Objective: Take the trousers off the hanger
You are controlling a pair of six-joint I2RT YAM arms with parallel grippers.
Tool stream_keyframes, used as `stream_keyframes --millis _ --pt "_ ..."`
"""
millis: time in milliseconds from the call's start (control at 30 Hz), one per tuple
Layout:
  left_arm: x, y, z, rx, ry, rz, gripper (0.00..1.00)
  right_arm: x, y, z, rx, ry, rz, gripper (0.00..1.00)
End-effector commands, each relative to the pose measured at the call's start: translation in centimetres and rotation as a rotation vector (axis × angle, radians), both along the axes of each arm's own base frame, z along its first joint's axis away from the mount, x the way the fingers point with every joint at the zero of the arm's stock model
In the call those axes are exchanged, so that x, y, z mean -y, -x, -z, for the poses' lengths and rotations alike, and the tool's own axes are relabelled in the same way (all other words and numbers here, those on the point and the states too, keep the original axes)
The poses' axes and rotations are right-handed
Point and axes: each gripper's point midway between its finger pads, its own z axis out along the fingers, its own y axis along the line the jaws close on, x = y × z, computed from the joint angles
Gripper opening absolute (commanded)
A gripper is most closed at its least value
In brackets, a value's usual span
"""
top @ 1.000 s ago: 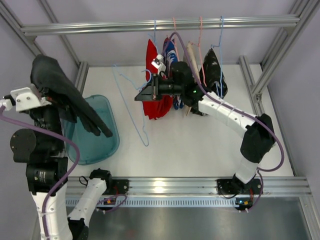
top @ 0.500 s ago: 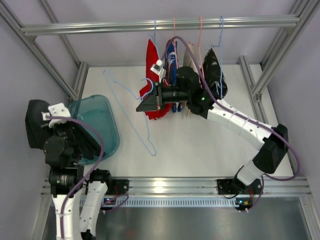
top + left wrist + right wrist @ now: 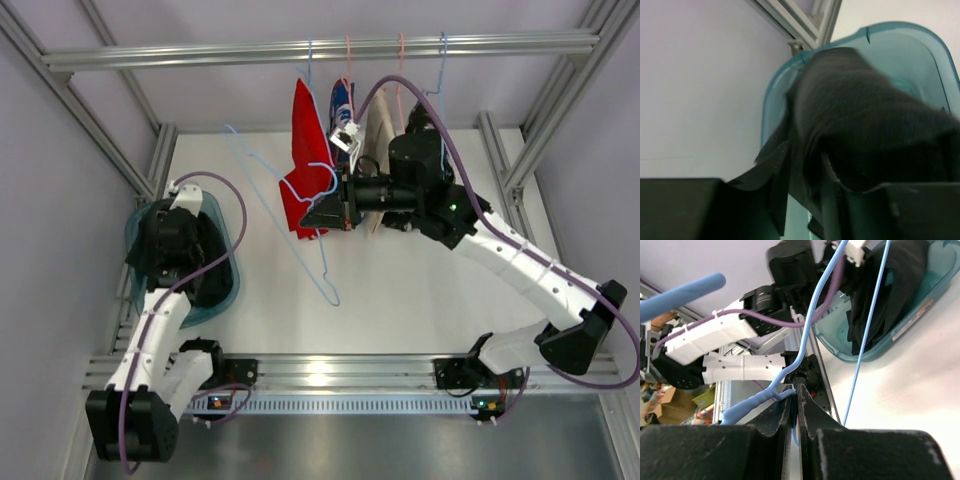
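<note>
At left, the black trousers (image 3: 865,120) sit in the teal bin (image 3: 925,55), beneath the left gripper (image 3: 802,175). Its jaws are opening, letting the cloth go. The right gripper (image 3: 797,390) is pinched closed on the blue hanger (image 3: 300,246) wire. The red trousers (image 3: 303,150) hang at the far rail (image 3: 200,52), partly behind the arm.

The plain black soft cloth trousers (image 3: 865,115) lie bunched and crumpled in a translucent teal plastic tub (image 3: 905,26) at the left edge of the white tabletop (image 3: 400,290), one fold spilling up towards the tub's near rim. The plain bright red cloth trousers (image 3: 303,165) hang folded and draped beneath the overhead rail at the back, widening downwards. A light blue wire hanger (image 3: 752,402) crosses in front of them.
</note>
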Motion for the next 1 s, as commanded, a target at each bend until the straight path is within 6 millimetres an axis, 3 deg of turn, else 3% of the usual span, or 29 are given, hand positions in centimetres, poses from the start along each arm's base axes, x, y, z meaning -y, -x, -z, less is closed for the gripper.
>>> stream_keyframes --millis 0,33,67,133,167,233,267,300,367,400,467,500,533,567,633,767,967 --pt "-0.5 -2.4 -1.3 0.116 0.061 -0.043 0.35 1.7 -0.1 -1.1 0.1 0.004 0.029 0.0" --pt "-0.5 -2.4 -0.7 0.104 0.106 -0.049 0.4 2.0 -0.1 -1.2 0.097 0.012 0.032 0.0" --pt "0.4 -3.1 -1.8 0.14 0.15 0.008 0.48 2.3 -0.4 -1.3 0.102 0.017 0.042 0.0" --pt "1.3 -2.7 -2.3 0.152 0.238 0.053 0.58 2.8 -0.7 -1.2 0.1 0.035 0.051 0.0" --pt "2.9 -2.4 -4.9 0.22 0.272 0.152 0.7 3.0 -0.7 -1.2 0.098 0.042 0.053 0.0" --pt "5.2 -1.4 -7.6 0.287 0.305 0.281 0.76 3.3 -0.7 -0.6 0.098 0.07 0.043 0.0" --pt "6.6 0.3 -10.3 0.347 0.295 0.369 0.78 3.5 -0.5 -0.6 0.102 0.075 0.032 0.0" --pt "9.6 1.2 -11.7 0.363 0.306 0.549 0.78 3.6 -0.4 -0.5 0.108 0.081 0.025 0.0" --pt "12.0 4.2 -14.5 0.417 0.262 0.698 0.78 3.8 -0.1 0.1 0.113 0.104 0.003 0.0" --pt "13.9 5.3 -14.9 0.404 0.259 0.815 0.78 3.9 0.1 0.3 0.113 0.113 -0.006 0.0" --pt "15.6 7.7 -16.7 0.409 0.238 0.916 0.78 3.9 0.2 0.9 0.115 0.131 -0.029 0.0" --pt "16.3 8.6 -15.9 0.354 0.216 0.969 0.78 4.0 0.5 1.1 0.105 0.144 -0.043 0.0" --pt "18.7 10.3 -15.7 0.317 0.202 1.131 0.78 3.8 0.6 1.4 0.101 0.151 -0.064 0.0" --pt "19.8 11.9 -16.5 0.313 0.162 1.222 0.79 3.7 0.6 1.7 0.093 0.16 -0.076 0.0" --pt "21.9 14.3 -15.1 0.225 0.172 1.386 0.78 3.4 0.7 2.0 0.073 0.171 -0.108 0.0" --pt "23.1 15.8 -14.3 0.157 0.162 1.512 0.77 2.3 0.8 3.0 0.033 0.194 -0.164 0.0" --pt "22.8 15.4 -14.2 0.182 0.036 1.534 0.77 -0.6 0.5 4.5 -0.012 0.227 -0.236 0.0"
